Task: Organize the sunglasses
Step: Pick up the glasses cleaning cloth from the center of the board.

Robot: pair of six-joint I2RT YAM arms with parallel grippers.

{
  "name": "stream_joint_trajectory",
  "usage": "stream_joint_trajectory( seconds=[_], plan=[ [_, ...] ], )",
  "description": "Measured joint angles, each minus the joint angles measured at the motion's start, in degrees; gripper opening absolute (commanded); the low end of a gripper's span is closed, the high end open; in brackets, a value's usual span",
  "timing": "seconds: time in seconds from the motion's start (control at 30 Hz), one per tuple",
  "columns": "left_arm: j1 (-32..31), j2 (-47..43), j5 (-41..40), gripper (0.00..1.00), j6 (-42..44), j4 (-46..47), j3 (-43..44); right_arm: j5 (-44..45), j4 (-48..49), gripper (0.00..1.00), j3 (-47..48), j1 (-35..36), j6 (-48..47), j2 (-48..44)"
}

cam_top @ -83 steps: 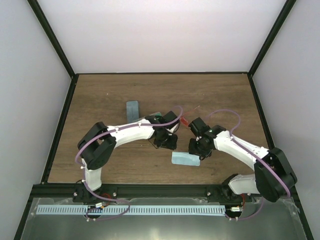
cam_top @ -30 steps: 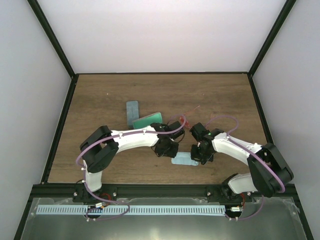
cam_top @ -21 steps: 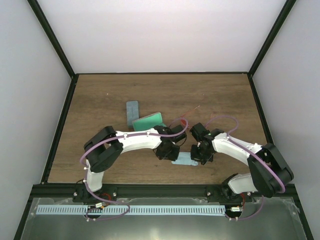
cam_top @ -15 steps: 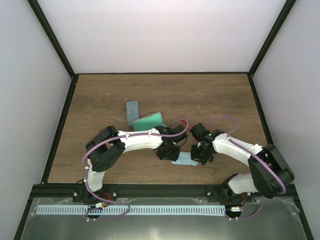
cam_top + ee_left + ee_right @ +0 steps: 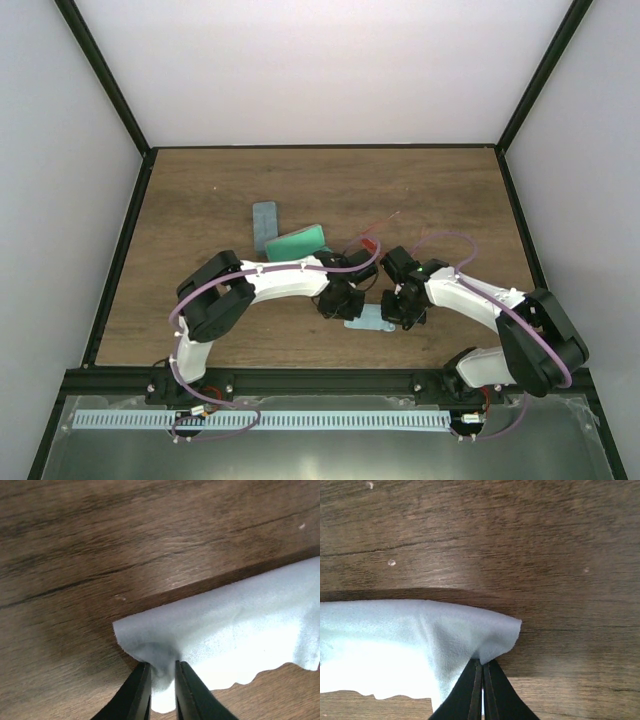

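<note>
Sunglasses: thin red frame, one slender arm angled out toward the far right, lying on the table just beyond both wrists, near the green case. Left gripper pinches one corner of the light-blue cloth. Right gripper is clamped on another corner.

Small red thin-framed sunglasses, mid-table (partly hidden), one slender arm angled outward

The brown wooden desk carries a grey-blue case right beside a green case, red sunglasses just right of those, and a light-blue cloth nearer the front.
</note>
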Motion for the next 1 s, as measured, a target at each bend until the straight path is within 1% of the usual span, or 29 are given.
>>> stream_joint_trajectory(
  seconds=[0.07,0.1,0.37,0.57,1.0],
  plan=[
    [-0.02,0.26,0.17,0.04,-0.17,0.31,0.2,-0.17,0.02,0.01,0.0,0.0,-0.11,0.0],
    [-0.02,0.39,0.2,0.04,-0.11,0.44,0.26,-0.24,0.04,0.01,-0.02,0.0,-0.2,0.0],
    [0.0,0.79,0.57,0.04,-0.11,0.83,0.66,-1.14,0.17,0.01,-0.11,0.02,-0.39,-0.15],
    [-0.07,0.42,-1.11,0.04,-0.28,0.76,0.63,-1.18,-0.76,0.01,0.37,0.0,-0.61,-2.6],
    [2.01,-2.4,-4.02,0.04,-0.94,-0.04,1.77,-1.25,-2.69,0.01,6.64,0.0,-1.51,-3.04]
  ],
)
